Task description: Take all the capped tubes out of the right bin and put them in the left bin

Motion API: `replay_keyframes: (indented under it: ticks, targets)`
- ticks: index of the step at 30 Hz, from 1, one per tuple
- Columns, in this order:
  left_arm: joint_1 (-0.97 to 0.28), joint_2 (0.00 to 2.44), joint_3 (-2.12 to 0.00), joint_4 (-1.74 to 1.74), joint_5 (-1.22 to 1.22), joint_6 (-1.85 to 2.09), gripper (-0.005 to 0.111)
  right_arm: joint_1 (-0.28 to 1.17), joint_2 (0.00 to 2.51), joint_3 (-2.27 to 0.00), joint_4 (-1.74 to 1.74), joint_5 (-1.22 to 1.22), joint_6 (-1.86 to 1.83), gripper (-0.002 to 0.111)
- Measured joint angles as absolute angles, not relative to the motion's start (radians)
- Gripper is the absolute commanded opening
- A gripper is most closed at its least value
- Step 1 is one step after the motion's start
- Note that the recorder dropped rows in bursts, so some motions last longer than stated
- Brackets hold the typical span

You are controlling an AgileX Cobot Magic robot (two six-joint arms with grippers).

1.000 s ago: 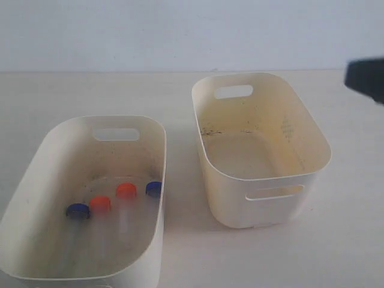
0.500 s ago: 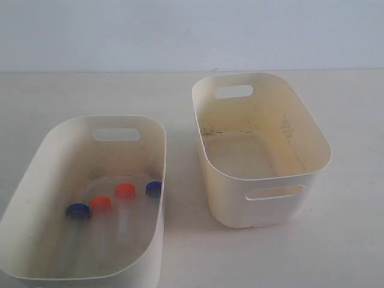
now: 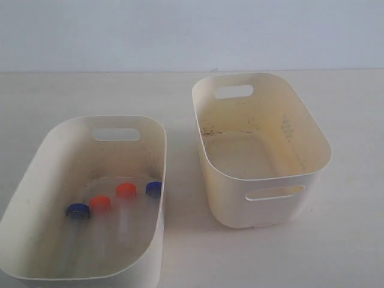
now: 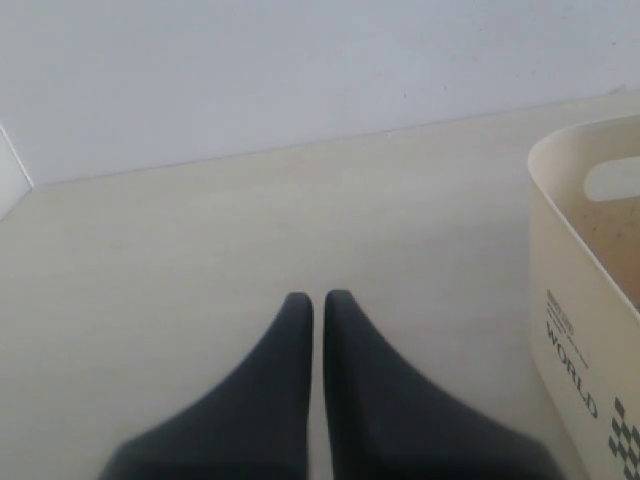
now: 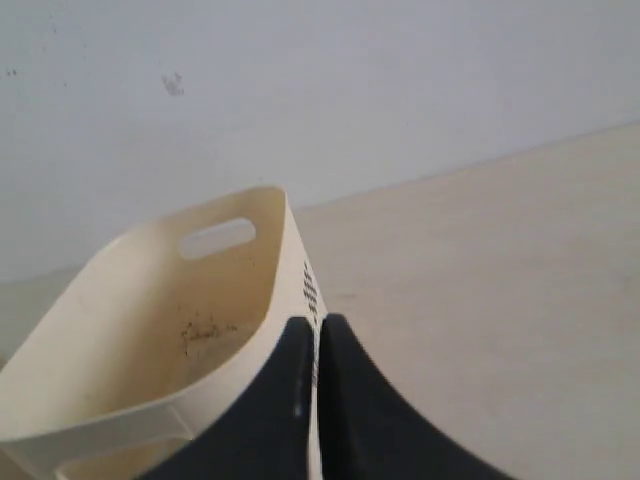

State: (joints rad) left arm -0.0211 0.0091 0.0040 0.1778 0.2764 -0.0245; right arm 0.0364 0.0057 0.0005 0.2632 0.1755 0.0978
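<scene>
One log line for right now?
tubes: all four in left bin | right bin: no tubes | left gripper, right gripper: jaws shut

Left pincer [image 4: 318, 300] and right pincer [image 5: 316, 324] each hold jaws pressed together, empty.

Left wrist view: black word "WORLD" [image 4: 572, 381] printed on outer wall of cream-white rounded plastic tub with slot handle [image 4: 600, 300], letters running along wall. Smaller black print line [image 4: 560, 305] just beside it, too small to read. Black checkered diamond mark [image 4: 625, 440] near it, cut by picture edge.

Right wrist view: black dotted mark [image 5: 310, 290] on outer wall of yellowish-stained cream plastic tub [image 5: 150, 330], no letters legible.

Exterior view: no readable text.
</scene>
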Motion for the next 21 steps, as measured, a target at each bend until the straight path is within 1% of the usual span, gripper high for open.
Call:
replay_keyframes:
  ticks: [8, 14, 21]
  targets:
    - [-0.021, 0.009, 0.004, 0.178, 0.276, -0.024, 0.004, 0.036, 0.005, 0.0, 0.228, 0.354, 0.095, 0.001]
    - [-0.021, 0.009, 0.004, 0.178, 0.276, -0.024, 0.004, 0.036, 0.005, 0.0, 0.112, 0.36, 0.091, 0.001]
    - [-0.021, 0.009, 0.004, 0.178, 0.276, -0.024, 0.004, 0.036, 0.005, 0.0, 0.09, 0.36, 0.091, 0.001]
